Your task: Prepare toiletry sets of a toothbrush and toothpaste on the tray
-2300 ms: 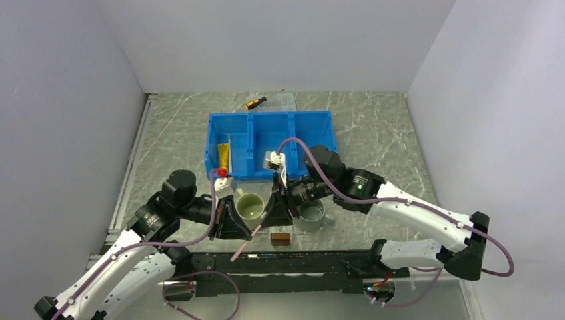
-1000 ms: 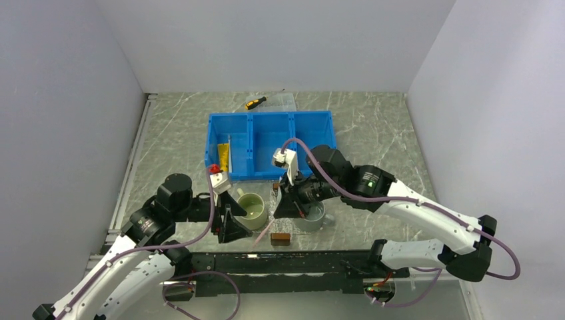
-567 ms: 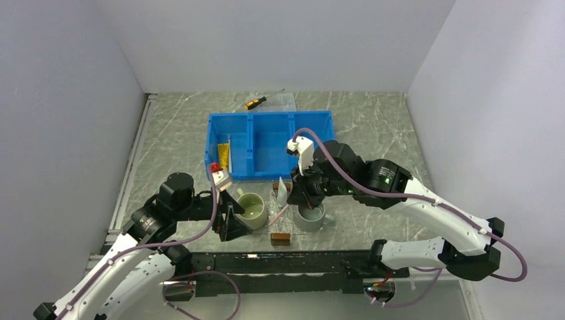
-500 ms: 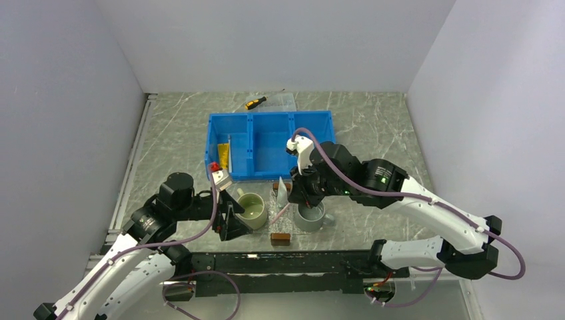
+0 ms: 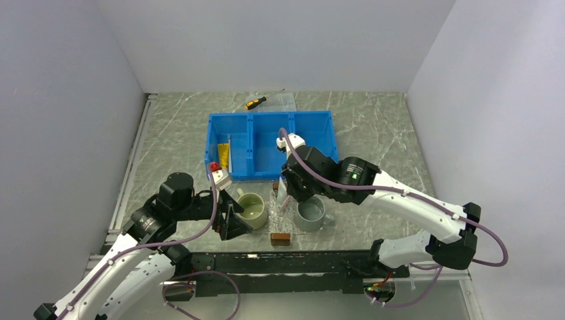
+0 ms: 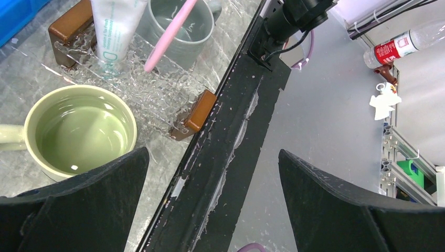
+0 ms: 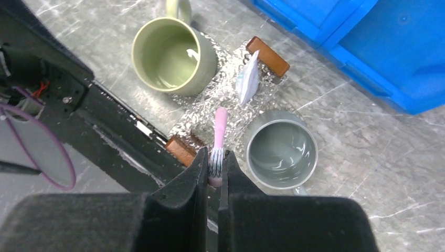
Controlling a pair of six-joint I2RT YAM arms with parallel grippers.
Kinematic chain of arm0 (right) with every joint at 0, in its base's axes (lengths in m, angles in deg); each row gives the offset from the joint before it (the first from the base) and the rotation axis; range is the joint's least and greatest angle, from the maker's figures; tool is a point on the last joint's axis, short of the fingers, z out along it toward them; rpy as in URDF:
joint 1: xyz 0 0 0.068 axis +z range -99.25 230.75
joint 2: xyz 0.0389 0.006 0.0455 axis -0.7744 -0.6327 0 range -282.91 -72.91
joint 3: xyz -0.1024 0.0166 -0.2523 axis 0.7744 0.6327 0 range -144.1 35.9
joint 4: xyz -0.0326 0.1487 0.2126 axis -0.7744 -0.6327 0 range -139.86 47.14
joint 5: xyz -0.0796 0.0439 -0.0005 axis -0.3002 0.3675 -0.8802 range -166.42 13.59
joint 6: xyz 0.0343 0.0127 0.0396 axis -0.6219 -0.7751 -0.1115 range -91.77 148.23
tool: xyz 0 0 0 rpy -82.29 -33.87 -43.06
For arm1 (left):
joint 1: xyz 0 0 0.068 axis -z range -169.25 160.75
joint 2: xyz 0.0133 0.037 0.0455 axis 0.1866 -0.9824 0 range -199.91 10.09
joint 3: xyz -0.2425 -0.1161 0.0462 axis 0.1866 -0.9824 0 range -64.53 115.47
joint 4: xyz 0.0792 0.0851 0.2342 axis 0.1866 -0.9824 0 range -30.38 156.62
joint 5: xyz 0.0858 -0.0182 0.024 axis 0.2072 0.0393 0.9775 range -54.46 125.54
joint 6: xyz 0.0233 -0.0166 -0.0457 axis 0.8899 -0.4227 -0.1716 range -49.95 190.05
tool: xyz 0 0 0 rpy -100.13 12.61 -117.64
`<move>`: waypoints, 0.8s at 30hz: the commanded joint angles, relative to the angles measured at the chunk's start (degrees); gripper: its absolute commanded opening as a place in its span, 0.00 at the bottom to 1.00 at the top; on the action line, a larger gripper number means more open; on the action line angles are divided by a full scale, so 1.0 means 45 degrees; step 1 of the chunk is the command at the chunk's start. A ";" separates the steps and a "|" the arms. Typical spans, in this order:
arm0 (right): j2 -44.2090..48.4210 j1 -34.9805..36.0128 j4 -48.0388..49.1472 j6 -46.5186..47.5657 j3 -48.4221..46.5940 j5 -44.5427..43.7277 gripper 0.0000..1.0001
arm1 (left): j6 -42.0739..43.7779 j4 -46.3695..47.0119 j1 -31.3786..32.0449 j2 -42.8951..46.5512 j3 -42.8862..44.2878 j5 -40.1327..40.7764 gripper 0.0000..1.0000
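White arms (image 5: 413, 203), black joints (image 5: 178, 187) and jaws, purple cables (image 5: 214, 203).

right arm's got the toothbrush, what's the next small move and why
Probably lower the right gripper so the toothbrush settles into the tray beside the toothpaste, then open. The gripper pinches the bristle end, and the handle hangs over the clear tray, where the toothpaste already sits.

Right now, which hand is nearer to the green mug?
Left. The left hand is open right beside the green mug; the right hand holds the toothbrush above the tray.
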 commanded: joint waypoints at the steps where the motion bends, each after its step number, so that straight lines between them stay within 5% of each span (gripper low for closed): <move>1: -0.0529 0.0159 0.0178 -0.0232 -0.0525 -0.1115 0.00 | 0.0018 0.0204 -0.0057 -0.0001 0.0376 -0.0005 0.99; 24: -0.2237 0.0525 0.0591 -0.0204 -0.0410 -0.0944 0.00 | 0.0091 0.0173 -0.0206 -0.0158 0.0359 -0.0205 0.99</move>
